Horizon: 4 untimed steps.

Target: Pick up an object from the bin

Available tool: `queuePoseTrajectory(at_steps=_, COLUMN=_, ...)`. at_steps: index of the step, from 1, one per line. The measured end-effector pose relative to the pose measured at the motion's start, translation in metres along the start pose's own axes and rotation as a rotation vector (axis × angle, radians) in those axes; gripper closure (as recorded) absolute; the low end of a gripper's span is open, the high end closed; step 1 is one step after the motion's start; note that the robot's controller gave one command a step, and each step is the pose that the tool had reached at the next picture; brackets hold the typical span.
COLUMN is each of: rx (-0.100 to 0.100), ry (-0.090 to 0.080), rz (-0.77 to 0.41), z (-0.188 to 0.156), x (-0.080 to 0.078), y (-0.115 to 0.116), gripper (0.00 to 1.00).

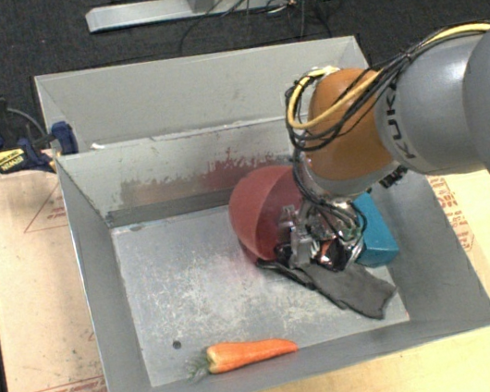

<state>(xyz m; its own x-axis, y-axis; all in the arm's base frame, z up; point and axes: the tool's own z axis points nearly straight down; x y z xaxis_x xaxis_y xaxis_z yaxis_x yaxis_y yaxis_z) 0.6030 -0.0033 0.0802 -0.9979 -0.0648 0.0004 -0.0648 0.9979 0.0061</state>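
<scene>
Gripper (315, 246): I see it low, right-middle of bin (186, 285); open/closed, can't tell.
Beside it: red bowl (261, 208) left, blue block (380, 234) right, grey cloth (354, 289) below.
Carrot (250, 353): near wall, well apart.

One carrot (251, 353), one red bowl (262, 211), one blue block (379, 234), one grey cloth (353, 288).

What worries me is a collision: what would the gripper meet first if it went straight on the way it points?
Probably the dark grey cloth-like piece right beneath the gripper, lying between the red bowl and the blue block. Depth is unclear; it may already touch it.
</scene>
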Motion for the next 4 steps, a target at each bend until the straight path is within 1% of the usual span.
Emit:
queuePoseTrajectory(at_steps=1, rx=0.0, ry=-0.001, rz=0.0, z=-0.002, x=0.0, y=0.0, gripper=1.0)
queuePoseTrajectory(at_steps=2, rx=-0.001, ry=0.005, rz=0.001, z=-0.008, x=0.001, y=0.0, gripper=1.0)
queuePoseTrajectory(at_steps=3, rx=-0.001, ry=0.007, rz=0.001, z=-0.03, x=0.002, y=0.001, gripper=1.0)
queuePoseTrajectory(at_steps=4, rx=0.0, ry=-0.002, rz=0.0, z=-0.044, x=-0.001, y=0.001, gripper=1.0)
